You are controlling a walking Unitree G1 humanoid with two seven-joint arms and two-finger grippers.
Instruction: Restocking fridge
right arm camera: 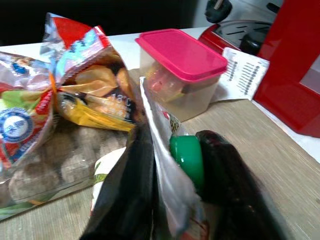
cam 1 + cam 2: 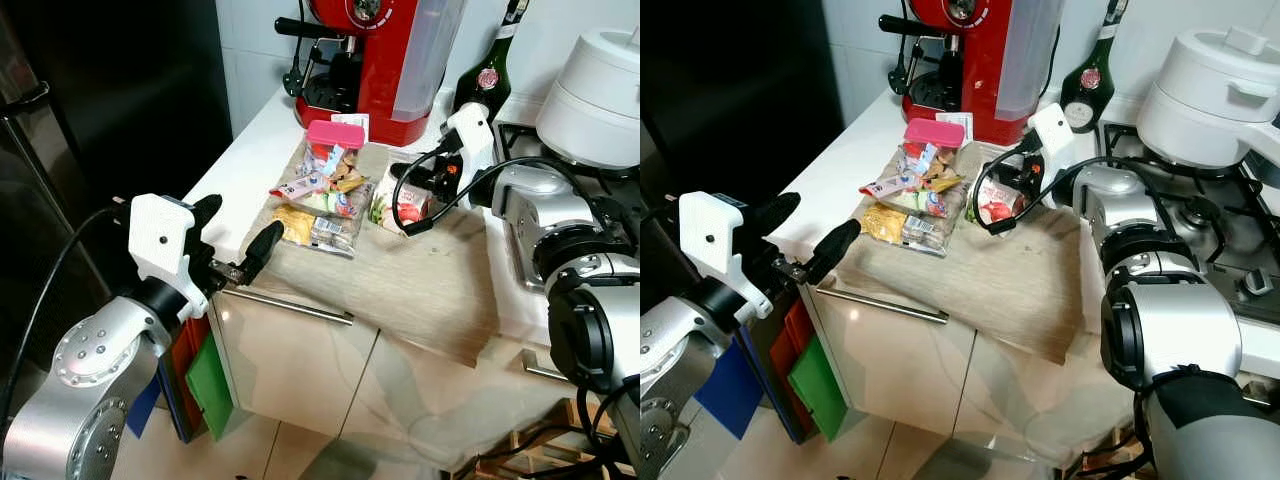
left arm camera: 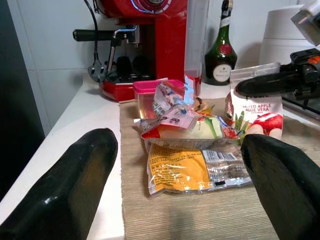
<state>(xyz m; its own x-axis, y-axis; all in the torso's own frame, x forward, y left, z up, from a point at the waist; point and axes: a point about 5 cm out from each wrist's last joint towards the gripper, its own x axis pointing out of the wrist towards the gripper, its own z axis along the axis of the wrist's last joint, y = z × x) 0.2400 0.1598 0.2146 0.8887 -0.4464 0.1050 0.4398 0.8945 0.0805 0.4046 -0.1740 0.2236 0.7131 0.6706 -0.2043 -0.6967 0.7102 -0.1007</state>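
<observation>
Right end effector (image 2: 432, 192) pinches the top seam of the white-and-red apple aloe vera juice carton (image 2: 412, 206) with green screw cap, centre-right of the frame, on the beige woven mat (image 2: 420, 285) over the white worktop (image 2: 245, 150).

Left end effector (image 2: 238, 240) hangs at the worktop edge, lower left, fingers spread, holding nothing.

Doing the step well, by my judgement: keep the pinch firm on the seam beside the cap, lift straight up so the carton clears the snack-bag pile (image 2: 320, 205) and pink-lidded clear tub (image 2: 334, 138) just left of it, then swing toward the dark fridge (image 2: 110, 110) at upper left.

Carton stands upright: long axis vertical, cap end up, printed face toward the left wrist camera.
</observation>
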